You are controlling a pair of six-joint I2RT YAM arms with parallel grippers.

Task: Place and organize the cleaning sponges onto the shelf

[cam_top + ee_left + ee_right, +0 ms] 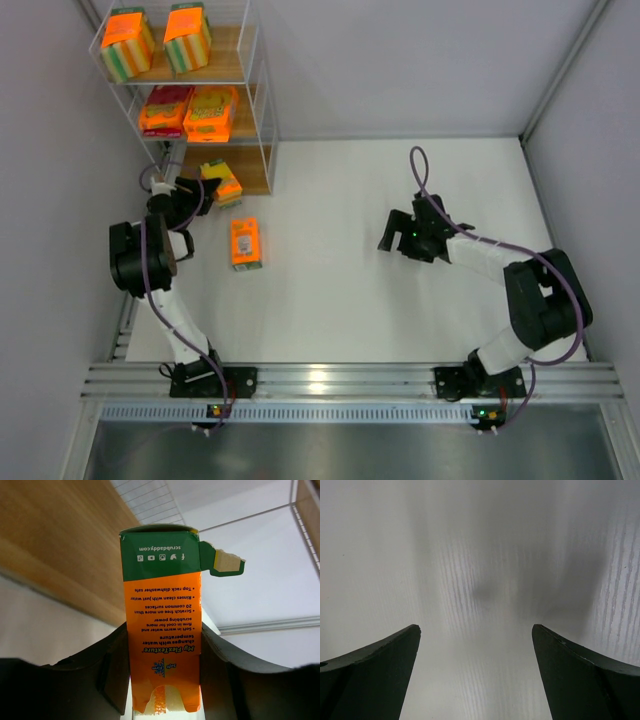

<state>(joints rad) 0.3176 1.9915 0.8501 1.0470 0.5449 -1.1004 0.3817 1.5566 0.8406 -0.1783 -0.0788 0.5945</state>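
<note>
The white wire shelf (262, 100) stands at the far left. Its top board holds two blocky striped sponge packs (128, 42) (188, 37), and its middle board holds two flat packs (167, 110) (210, 112). My left gripper (205, 188) is shut on an orange sponge pack (222, 183) at the front of the bottom board (250, 172). In the left wrist view the pack (162, 610) stands between my fingers (112, 670), next to the wooden board (50, 540). Another orange pack (245, 243) lies flat on the table. My right gripper (395, 238) is open and empty.
The white table (400, 310) is walled on the left, back and right. The right wrist view shows only bare tabletop (480, 570) between the open fingers (385, 655). An aluminium rail (340, 380) runs along the near edge.
</note>
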